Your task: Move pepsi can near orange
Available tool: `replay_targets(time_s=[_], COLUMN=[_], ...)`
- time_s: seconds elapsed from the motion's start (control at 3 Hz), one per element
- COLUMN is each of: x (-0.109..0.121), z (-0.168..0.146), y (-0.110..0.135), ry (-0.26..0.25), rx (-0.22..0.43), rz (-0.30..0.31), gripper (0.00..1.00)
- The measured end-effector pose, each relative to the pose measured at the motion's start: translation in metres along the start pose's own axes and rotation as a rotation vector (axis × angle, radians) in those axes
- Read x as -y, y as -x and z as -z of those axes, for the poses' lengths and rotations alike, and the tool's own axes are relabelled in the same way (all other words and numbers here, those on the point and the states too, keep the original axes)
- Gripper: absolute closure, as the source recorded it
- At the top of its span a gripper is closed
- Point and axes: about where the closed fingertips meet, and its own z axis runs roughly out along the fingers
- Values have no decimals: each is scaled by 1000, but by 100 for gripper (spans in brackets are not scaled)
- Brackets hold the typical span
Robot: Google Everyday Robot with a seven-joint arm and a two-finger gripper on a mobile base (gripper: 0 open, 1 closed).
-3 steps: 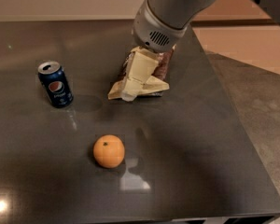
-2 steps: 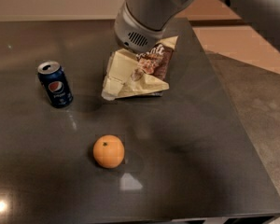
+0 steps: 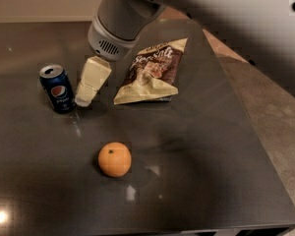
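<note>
Nearest you, the round orange fruit with its dark stem dot sits alone on the dark, glossy desk. There is bare surface all round it, so you have room to set something down at its side. Farther back and to the left stands the small dark blue pepsi can with the silver top, upright, logo toward you and well apart from the orange, so the move is not yet made. The cream-coloured pincer hangs tip-down just beside the can, on the side toward the bag. It is still well above the desk, but reads as lining up for a grasp. It is open, but you cannot tell whether it touches the can. Beyond, the brown-and-cream chip bag lies flat, off the likely path from can to orange.
</note>
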Motion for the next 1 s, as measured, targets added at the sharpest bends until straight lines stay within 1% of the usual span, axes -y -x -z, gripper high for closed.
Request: replay_targets(time_s=[0.33, 0.67, 1.0], x=[-5, -4, -2], z=[-25, -47, -64], y=[12, 21, 33], ry=[-13, -31, -35], rx=[17, 30, 49], rz=[-24, -55, -77], gripper=[0, 0, 0])
